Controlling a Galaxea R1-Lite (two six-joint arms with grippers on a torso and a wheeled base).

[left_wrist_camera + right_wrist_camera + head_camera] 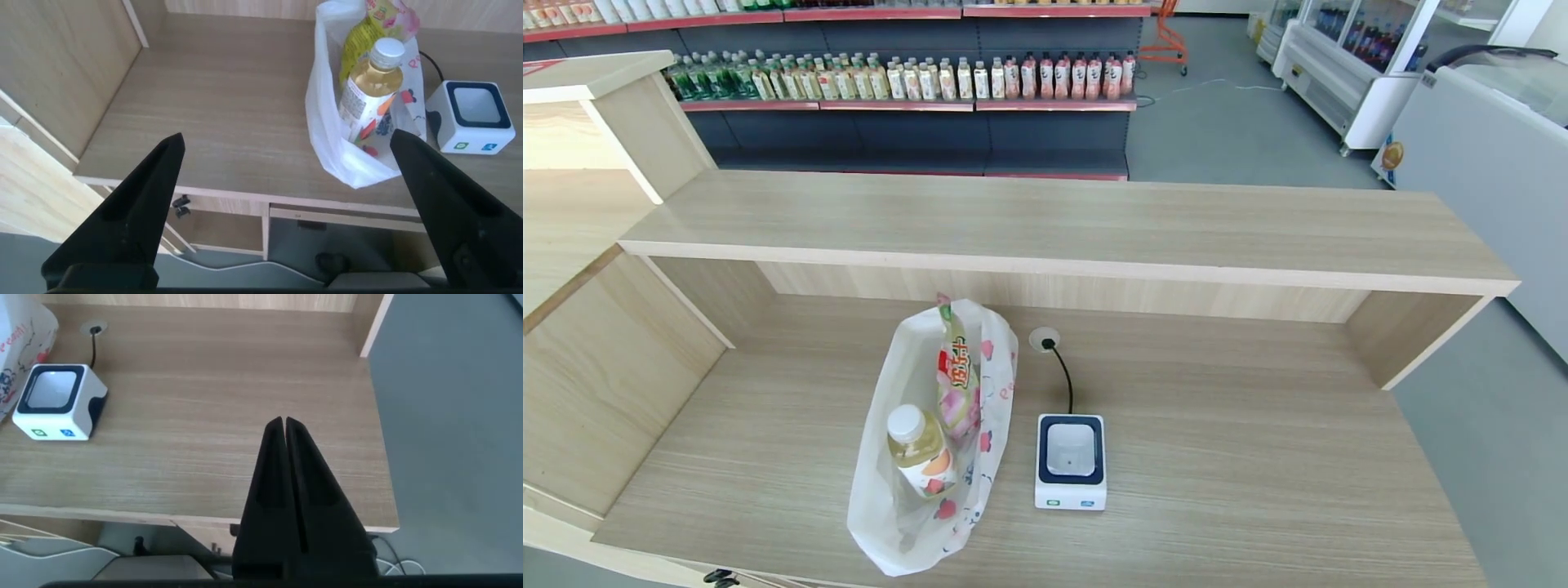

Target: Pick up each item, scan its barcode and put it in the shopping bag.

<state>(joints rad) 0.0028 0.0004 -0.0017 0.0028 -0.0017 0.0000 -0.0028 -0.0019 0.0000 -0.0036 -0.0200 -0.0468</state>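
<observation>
Shopping bag (876, 498) stands on counter (1241, 457) just beside scanner (1071, 461), holding bottle (919, 453) (cap up) and snack packet (956, 371). Left gripper (288, 143) spread wide, empty, near the bag. Right gripper (284, 425) pinched together, well apart.

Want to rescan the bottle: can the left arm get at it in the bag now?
Probably yes: the left gripper is open, and the bottle stands exposed in the open shopping bag, only bare counter between.

A shop: drink shelves (907, 77), freezers (1347, 57), checkout counter (1176, 457).
</observation>
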